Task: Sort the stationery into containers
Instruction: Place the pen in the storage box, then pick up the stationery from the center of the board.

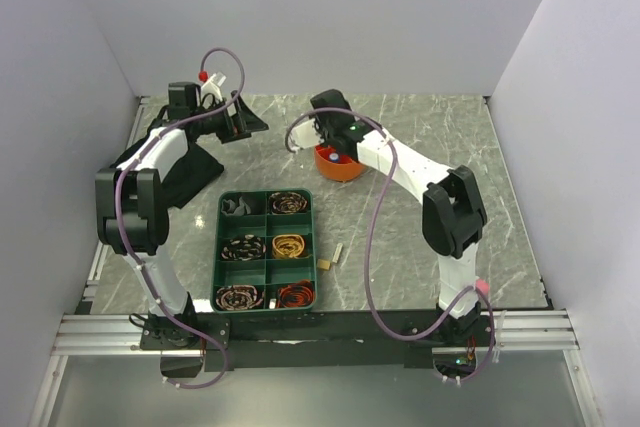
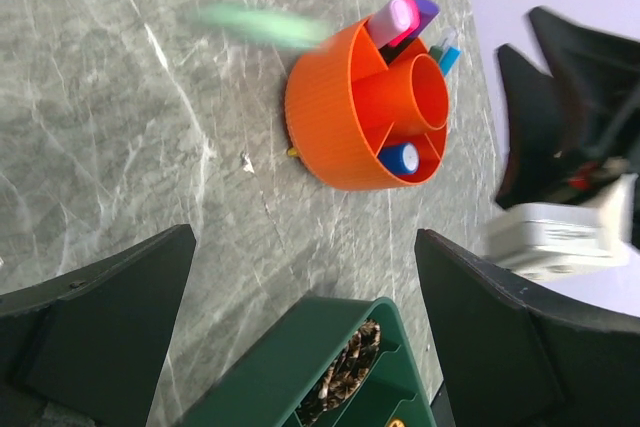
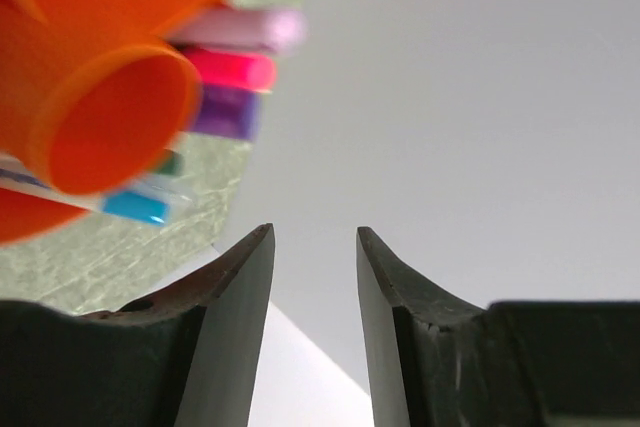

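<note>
1. Top view.
   - The orange pot (image 1: 330, 169) stands upright toward the far side of the bench (image 1: 500, 247), beyond the green tray (image 1: 266, 249).
   - The right tool (image 1: 330, 137) hangs directly over the pot's far rim. The left tool (image 1: 240, 123) sits off to the left, apart from the pot.
   - A beige block (image 1: 338, 252) and a second small piece (image 1: 325, 265) lie loose just right of the tray, well apart from the pot.

2. Left wrist view.
   - The left tool (image 2: 305, 242) is spread to full width with nothing in it.
   - In the pot, a pink marker (image 2: 393, 19) and a purple marker (image 2: 425, 11) share a far section. A teal-tipped pen (image 2: 447, 53) stands beside them, and a blue-capped piece (image 2: 400, 157) sits in the near section.
   - A pale green smear (image 2: 265, 25) shows beside the pot, too blurred to name.

3. Right wrist view.
   - The right tool (image 3: 312, 247) has its jaws parted by a moderate gap, with only wall showing between them. It holds nothing.
   - The pot and marker ends fill the upper left, close by.

4. Handling (judgement).
   - The loose blocks look light, slightly yielding and not slippery. I would pinch one across its short sides, flat to the bench.
   - The pens look light, stiff and smooth, so they are likely to roll or pivot. I would grip one mid-barrel, squarely.
   - The pot is thin plastic and probably slides or tips if nudged, so items should go in from above.
</note>
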`<action>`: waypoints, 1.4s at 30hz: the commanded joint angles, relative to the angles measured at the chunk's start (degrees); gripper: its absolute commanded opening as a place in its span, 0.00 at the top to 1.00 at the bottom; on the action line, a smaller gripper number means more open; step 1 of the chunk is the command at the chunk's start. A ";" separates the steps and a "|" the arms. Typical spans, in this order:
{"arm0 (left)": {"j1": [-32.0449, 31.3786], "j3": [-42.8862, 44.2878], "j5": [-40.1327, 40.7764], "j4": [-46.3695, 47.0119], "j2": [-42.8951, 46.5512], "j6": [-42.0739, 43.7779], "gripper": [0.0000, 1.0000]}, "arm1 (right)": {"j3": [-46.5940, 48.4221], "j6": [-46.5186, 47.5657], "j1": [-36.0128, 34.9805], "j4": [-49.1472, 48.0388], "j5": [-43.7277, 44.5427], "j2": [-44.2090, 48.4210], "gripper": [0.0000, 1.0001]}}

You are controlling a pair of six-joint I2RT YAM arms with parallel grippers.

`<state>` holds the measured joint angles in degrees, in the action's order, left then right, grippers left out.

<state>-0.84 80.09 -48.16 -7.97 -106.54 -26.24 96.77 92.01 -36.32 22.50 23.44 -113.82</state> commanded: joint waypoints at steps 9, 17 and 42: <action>-0.56 4.36 0.69 1.03 -0.94 0.48 0.01 | 5.09 -20.77 2.39 2.71 0.56 9.23 0.52; -6.53 23.68 30.72 -9.16 -13.41 -1.87 0.01 | 20.82 -54.19 5.72 25.72 -11.82 5.02 0.53; -19.99 44.44 62.84 -15.68 -35.05 1.72 0.26 | 22.23 -73.37 24.53 34.01 -34.69 4.13 0.54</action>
<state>-19.00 123.13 10.83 -23.59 -140.86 -25.96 116.18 20.27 -13.54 55.37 -6.81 -109.16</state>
